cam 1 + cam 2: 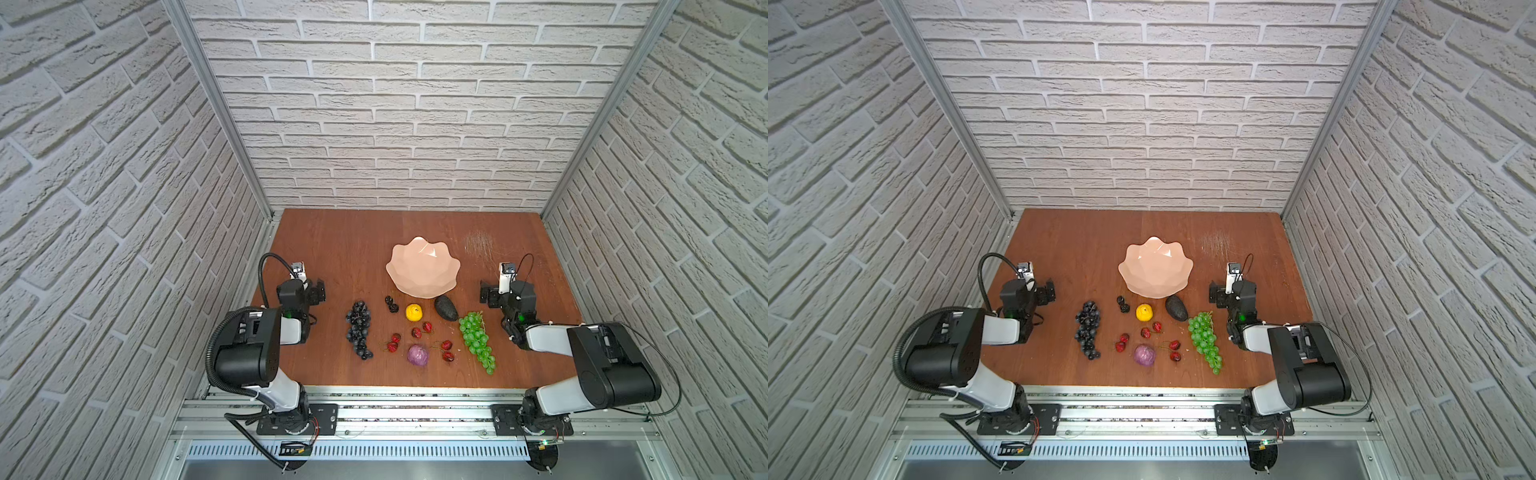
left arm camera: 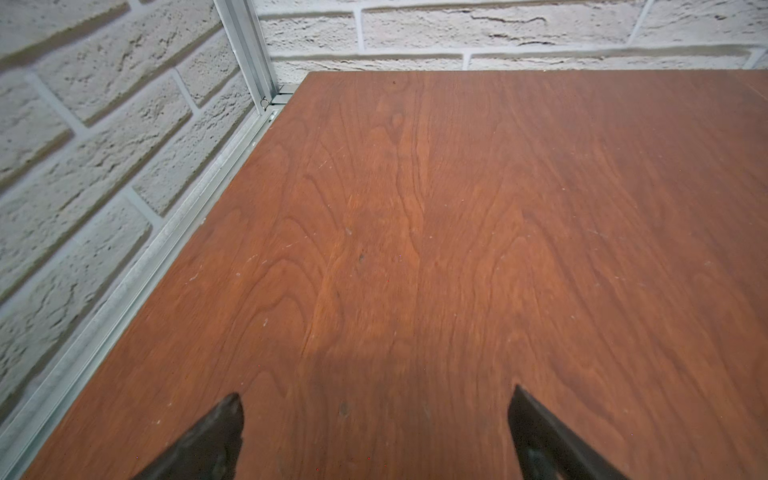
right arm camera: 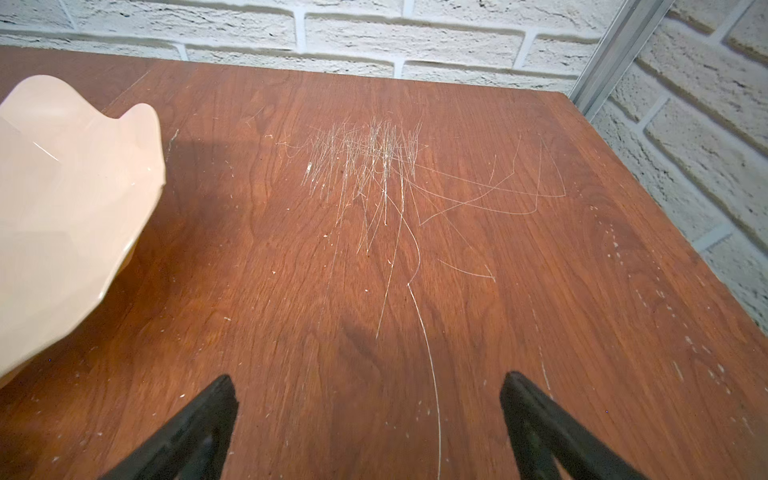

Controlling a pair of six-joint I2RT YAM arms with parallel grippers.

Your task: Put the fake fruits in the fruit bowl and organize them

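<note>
Left jaws and right jaws are both spread wide, nothing pinched in either. In the wrist views I just see bare table (image 2: pixel 415 208) between the tips. The left ones hang over the left side of the table, close to the wall rail (image 2: pixel 137 266). The right ones sit just right of the bowl (image 3: pixel 62 199), whose wavy rim pokes into the right wrist view. Out ahead of them there's a messy patch of scratches (image 3: pixel 374 166) in the wood.

In both top views the bowl (image 1: pixel 423 268) sits mid-table, between the two arms. All the fruit is lying on the table on the near side of it.

- The avocado (image 1: pixel 446 308) is right up against the bowl's near rim, but I can't tell if it's actually touching.
- The lemon (image 1: pixel 414 312) is just left of the avocado, and the black cherries (image 1: pixel 391 304) are left of the lemon.
- The dark grapes (image 1: pixel 359 328) lie out left, nearest the left arm.
- The green grapes (image 1: pixel 477 340) lie out right, by the right arm.
- Red cherries (image 1: pixel 422 329) are scattered in pairs between the two bunches.
- The purple fruit (image 1: pixel 417 355) is in the middle of the cherries, closest to the front edge.
</note>
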